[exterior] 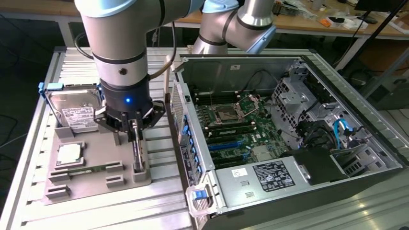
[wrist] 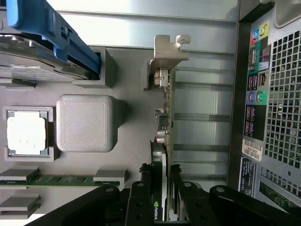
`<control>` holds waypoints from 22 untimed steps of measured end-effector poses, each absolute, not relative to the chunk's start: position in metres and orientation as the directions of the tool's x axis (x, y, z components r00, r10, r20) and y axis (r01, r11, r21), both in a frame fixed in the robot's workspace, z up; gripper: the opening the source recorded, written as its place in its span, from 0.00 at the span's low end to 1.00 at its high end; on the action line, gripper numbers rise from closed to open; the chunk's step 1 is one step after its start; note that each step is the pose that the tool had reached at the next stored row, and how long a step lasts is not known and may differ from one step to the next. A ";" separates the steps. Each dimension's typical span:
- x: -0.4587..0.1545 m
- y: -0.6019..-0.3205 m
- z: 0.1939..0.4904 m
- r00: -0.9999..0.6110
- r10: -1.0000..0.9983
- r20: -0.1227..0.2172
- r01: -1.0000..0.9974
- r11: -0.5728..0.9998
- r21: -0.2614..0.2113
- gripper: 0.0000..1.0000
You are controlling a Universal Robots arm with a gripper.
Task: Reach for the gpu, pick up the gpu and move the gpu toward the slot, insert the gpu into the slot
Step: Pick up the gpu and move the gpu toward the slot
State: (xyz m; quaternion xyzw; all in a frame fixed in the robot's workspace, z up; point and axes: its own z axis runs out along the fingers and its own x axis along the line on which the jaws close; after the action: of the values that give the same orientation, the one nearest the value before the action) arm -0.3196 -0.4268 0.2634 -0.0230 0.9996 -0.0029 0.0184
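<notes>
The gpu (exterior: 137, 155) stands on edge in a holder at the exterior view's right side of the grey fixture. In the wrist view I see the gpu (wrist: 165, 108) edge-on, green board and black shroud, with its silver bracket (wrist: 168, 49) at the far end. My gripper (exterior: 134, 136) is lowered over the card. Its black fingers (wrist: 142, 188) press against both faces of the card near my gripper (wrist: 161, 176), so it is shut on the gpu. The card still sits in the holder. The blue slot (exterior: 225, 143) lies on the green motherboard inside the open case.
The grey fixture (exterior: 96, 165) also carries a silver hard drive (exterior: 75, 112) in a blue frame, a square CPU chip (exterior: 69, 153) and a memory stick (wrist: 61, 179). The open computer case (exterior: 307, 96) stands close on the exterior view's right, its rear panel (wrist: 268, 117) beside the card.
</notes>
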 end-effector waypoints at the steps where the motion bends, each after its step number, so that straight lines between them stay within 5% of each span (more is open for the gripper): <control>1: -0.320 -0.427 0.266 -0.998 -0.046 -0.037 -0.046 0.999 -0.007 0.27; 22: -0.320 -0.427 0.313 -0.998 -0.046 -0.045 -0.046 0.999 -0.007 0.27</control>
State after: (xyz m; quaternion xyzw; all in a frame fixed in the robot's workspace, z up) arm -0.3196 -0.4267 0.3127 -0.0230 0.9995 -0.0031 0.0226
